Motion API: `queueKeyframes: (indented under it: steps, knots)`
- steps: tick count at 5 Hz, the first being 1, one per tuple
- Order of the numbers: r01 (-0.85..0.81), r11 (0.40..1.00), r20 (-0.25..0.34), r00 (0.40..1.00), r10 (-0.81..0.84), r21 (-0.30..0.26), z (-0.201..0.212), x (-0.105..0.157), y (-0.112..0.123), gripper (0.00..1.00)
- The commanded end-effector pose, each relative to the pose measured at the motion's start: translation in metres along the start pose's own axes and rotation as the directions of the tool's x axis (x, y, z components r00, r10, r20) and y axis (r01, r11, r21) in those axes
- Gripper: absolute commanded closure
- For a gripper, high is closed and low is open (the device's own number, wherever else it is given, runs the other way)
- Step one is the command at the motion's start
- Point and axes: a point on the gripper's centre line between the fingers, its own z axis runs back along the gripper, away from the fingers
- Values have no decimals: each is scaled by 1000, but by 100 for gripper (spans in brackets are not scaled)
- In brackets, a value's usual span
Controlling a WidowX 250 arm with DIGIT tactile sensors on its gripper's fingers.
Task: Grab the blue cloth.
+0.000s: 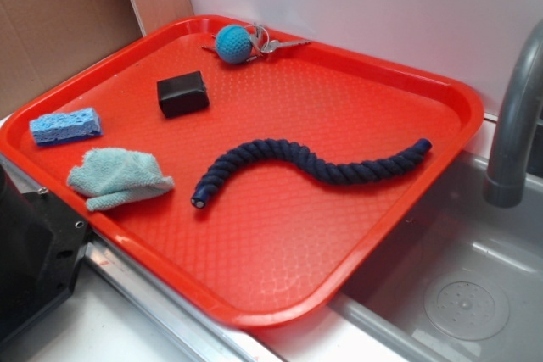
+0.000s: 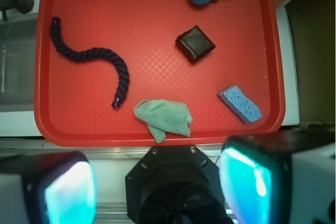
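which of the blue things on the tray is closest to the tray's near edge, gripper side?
The cloth: pale aqua, fuzzy and crumpled, almost at that rim. The sponge is a brighter rectangular block; the rope is long and navy.

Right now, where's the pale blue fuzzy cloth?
In the exterior view, the pale aqua fuzzy cloth lies near the red tray's front-left rim, between the blue sponge and the navy rope.

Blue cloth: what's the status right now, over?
Tool open, empty, high above the tray. Blue cloth crumpled near the tray's front edge, untouched. Rope and sponge flank it, apart; nothing in the way.
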Motion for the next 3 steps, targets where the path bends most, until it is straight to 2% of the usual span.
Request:
queueKeyframes:
  steps: [1,2,3]
  knots:
    - [43,993,-2,999,-43,113,-97,29,30,0]
    - [120,985,-23,993,-118,122,-147,27,27,0]
    - [191,977,-58,981,-186,99,-172,15,21,0]
